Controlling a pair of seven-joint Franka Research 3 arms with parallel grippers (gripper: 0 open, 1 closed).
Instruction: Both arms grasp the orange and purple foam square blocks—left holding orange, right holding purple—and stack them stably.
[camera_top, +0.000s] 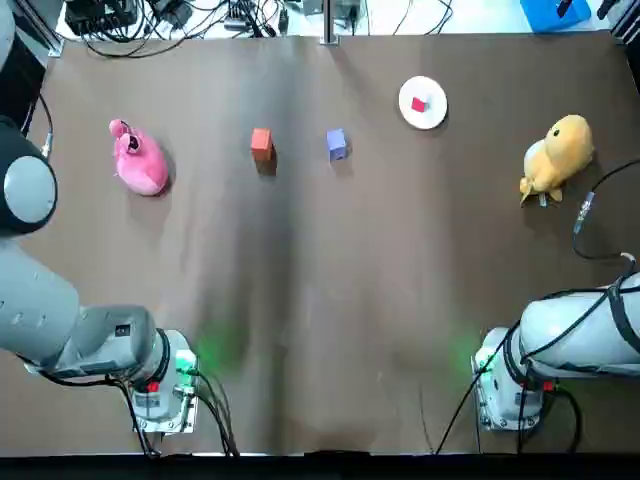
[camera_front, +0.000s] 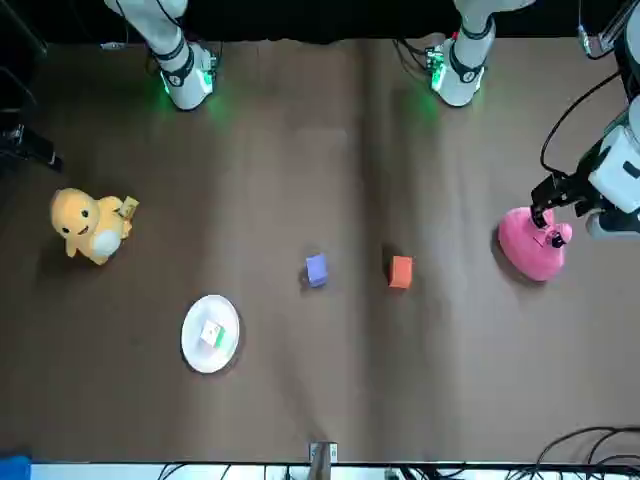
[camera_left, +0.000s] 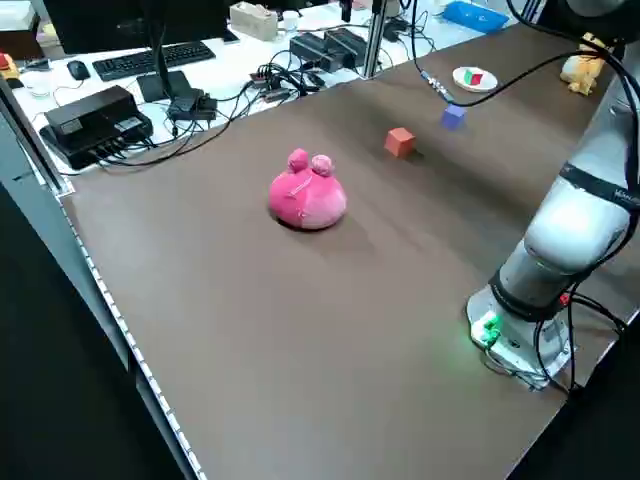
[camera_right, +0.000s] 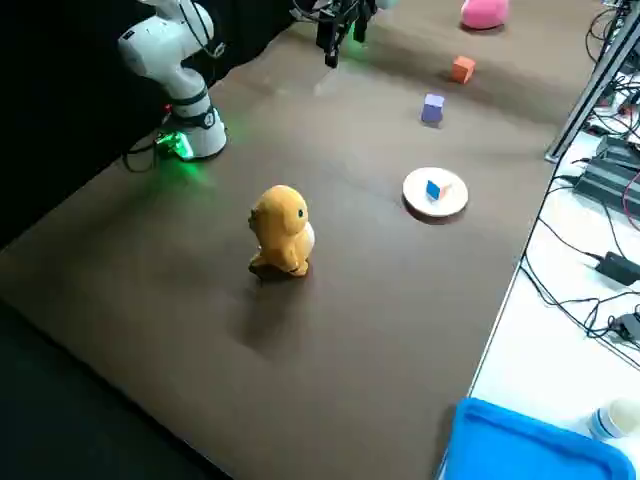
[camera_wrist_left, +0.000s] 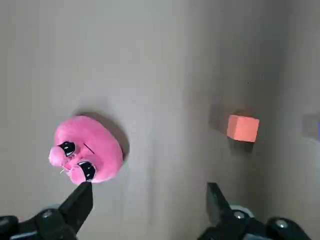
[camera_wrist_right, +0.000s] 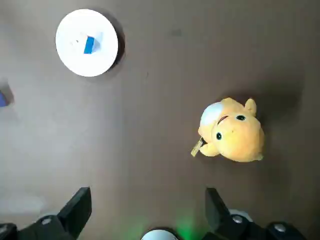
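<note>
**Hovering wide open: both grippers empty, both blocks on the table**

Looking down from the top, the orange foam block (camera_top: 262, 143) sits on the brown table (camera_top: 320, 300) in the far middle, just left of centre. The purple foam block (camera_top: 336, 143) is beside it on the right. There is a clear gap between them: side by side, not touching, each flat on the table and nothing stacked.

Over to the left gripper (camera_wrist_left: 149, 185). Its fingers are spread wide and nothing is between them. It hangs high over the left part of the table. Its own camera looks down on the pink plush toy (camera_wrist_left: 86, 155), with the orange block farther off to the right. From across the table the gripper shows above that plush, clear of it.

Now the right gripper (camera_wrist_right: 148, 190). It is just as wide open and just as empty, raised over the right part of the table. Its camera takes in the yellow plush duck (camera_wrist_right: 231, 131) and the white plate (camera_wrist_right: 75, 60). The purple block barely peeks in at the frame's edge.

The plate lies far right of the purple block and carries a small multicoloured cube (camera_top: 419, 104). The duck stands near the right edge, the pink plush well left of the orange block. Neither gripper touches either block.
</note>
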